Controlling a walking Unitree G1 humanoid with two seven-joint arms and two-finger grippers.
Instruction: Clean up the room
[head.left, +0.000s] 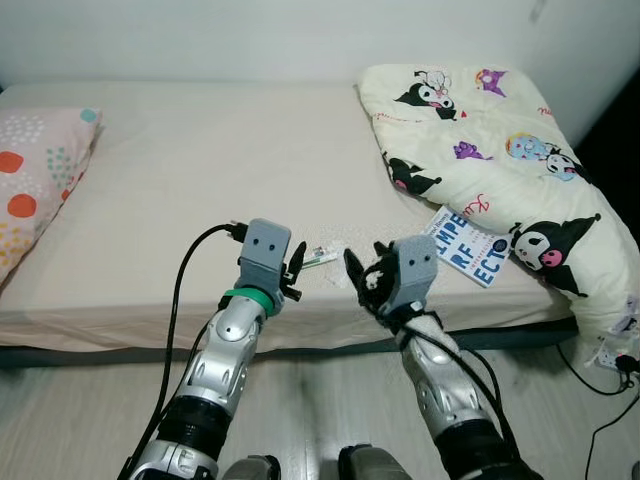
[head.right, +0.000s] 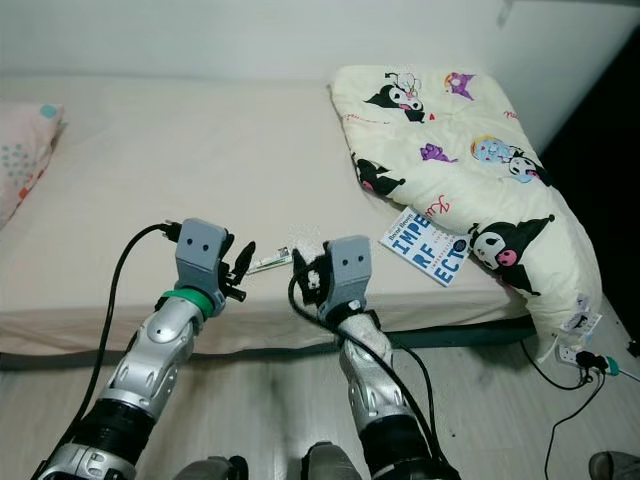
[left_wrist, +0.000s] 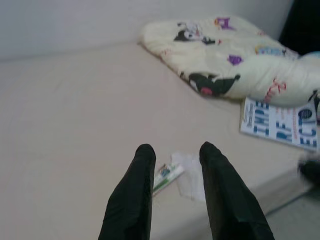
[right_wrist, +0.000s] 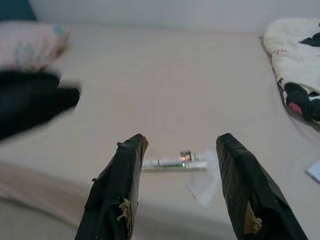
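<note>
A small white and green tube (head.left: 322, 256) lies on the beige bed (head.left: 200, 180) near its front edge, beside a scrap of clear wrapper (head.left: 335, 274). My left gripper (head.left: 297, 268) hovers open just left of the tube, which shows past its fingertips (left_wrist: 167, 176). My right gripper (head.left: 358, 272) stands open just right of the tube (right_wrist: 175, 162) and the wrapper (right_wrist: 202, 186), with nothing between its fingers. A blue and white book (head.left: 467, 249) lies further right, partly under a cartoon-print quilt (head.left: 480, 140).
A spotted pink pillow (head.left: 35, 180) rests at the bed's left end. The quilt hangs over the bed's right corner. Black cables (head.left: 600, 385) trail on the wooden floor (head.left: 90, 420) at the right. A white wall backs the bed.
</note>
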